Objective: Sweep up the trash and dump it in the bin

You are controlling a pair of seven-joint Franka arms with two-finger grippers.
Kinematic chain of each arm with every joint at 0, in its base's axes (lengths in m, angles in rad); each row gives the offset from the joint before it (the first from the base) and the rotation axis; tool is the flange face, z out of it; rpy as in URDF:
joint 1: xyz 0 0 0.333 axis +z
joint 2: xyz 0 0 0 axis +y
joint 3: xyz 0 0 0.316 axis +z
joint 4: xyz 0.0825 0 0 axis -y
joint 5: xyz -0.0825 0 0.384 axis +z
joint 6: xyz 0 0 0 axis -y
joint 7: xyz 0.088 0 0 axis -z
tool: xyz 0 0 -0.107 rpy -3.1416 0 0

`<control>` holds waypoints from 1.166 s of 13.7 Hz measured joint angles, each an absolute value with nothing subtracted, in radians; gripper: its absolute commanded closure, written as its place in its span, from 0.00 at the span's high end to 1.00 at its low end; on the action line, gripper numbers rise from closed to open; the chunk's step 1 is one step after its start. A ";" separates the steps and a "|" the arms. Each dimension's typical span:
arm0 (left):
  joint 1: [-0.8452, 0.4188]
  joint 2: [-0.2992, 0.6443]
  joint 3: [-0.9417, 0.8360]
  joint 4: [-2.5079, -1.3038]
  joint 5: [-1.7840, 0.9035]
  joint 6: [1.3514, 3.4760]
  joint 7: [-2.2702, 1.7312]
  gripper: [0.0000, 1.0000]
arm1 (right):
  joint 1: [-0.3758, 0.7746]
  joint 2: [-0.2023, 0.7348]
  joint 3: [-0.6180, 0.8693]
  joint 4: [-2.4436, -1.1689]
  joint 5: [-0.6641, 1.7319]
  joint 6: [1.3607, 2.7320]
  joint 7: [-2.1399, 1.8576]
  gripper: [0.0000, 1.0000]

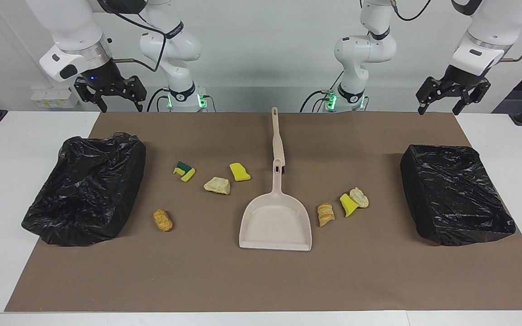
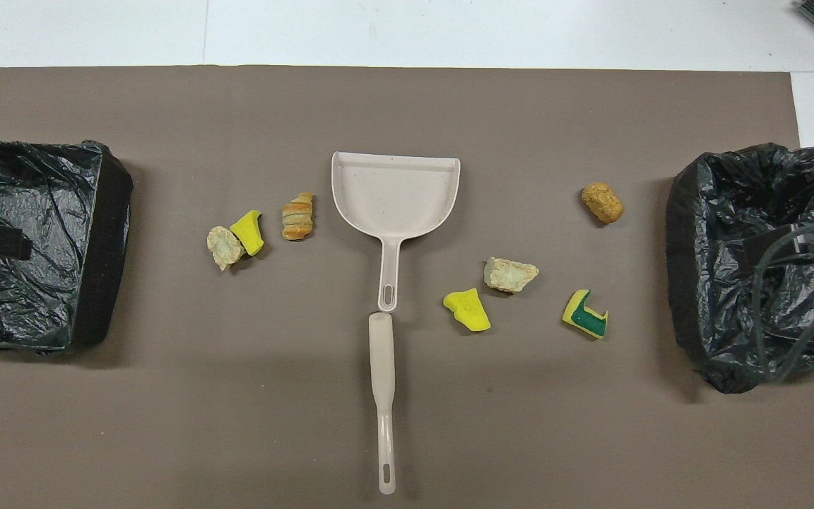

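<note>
trash (image 1: 218, 185): seven scraps mid-frame flanking the dustpan (image 1: 275, 222); light, squishy, so you sweep, don't pinch | left gripper (image 1: 452, 96) upper right, right gripper (image 1: 109, 94) upper left; both spread, empty | grab brush (image 1: 277, 136) by handle

Overhead view: dustpan (image 2: 396, 194) at frame centre on the mat (image 2: 407, 438), pan toward the top, handle pointing down. Brush (image 2: 382, 396) lies in line just below it, tips nearly touching. Bins: one bin (image 2: 32, 240) at the left edge, other bin (image 2: 753, 261) at the right edge. Left of the pan: three scraps (image 2: 251, 232) in a tight row. Lower right of the pan: three scraps (image 2: 513, 300) strung out in a row. Seventh scrap (image 2: 602, 203) alone at upper right, near the right-edge bin.
</note>
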State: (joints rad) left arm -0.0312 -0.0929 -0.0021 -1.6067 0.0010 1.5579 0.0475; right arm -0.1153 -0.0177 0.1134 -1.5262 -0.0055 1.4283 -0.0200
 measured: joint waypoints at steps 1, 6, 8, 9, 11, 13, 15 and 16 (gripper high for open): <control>-0.031 -0.093 -0.002 -1.607 0.001 1.558 0.047 1.00 | -0.115 -0.018 0.113 -1.526 -0.006 1.428 -0.020 1.00; -0.031 -0.093 -0.002 -1.607 0.001 1.558 0.047 1.00 | -0.122 -0.019 0.108 -1.526 -0.006 1.428 -0.020 1.00; -0.031 -0.093 -0.002 -1.607 0.001 1.558 0.047 1.00 | -0.124 -0.024 0.108 -1.531 -0.006 1.420 -0.020 1.00; -0.031 -0.093 -0.002 -1.607 0.001 1.558 0.047 1.00 | -0.123 -0.031 0.109 -1.541 -0.005 1.418 -0.020 1.00; -0.031 -0.093 -0.002 -1.607 0.001 1.558 0.047 1.00 | -0.119 -0.045 0.111 -1.559 -0.004 1.418 -0.020 1.00; -0.031 -0.093 -0.002 -1.607 0.001 1.558 0.047 1.00 | -0.109 -0.046 0.115 -1.566 -0.003 1.419 -0.020 1.00; -0.031 -0.093 -0.002 -1.607 0.001 1.558 0.047 1.00 | -0.091 -0.035 0.118 -1.577 -0.002 1.430 -0.020 1.00; -0.031 -0.093 -0.002 -1.607 0.001 1.558 0.047 1.00 | -0.077 -0.023 0.119 -1.581 -0.001 1.445 -0.020 1.00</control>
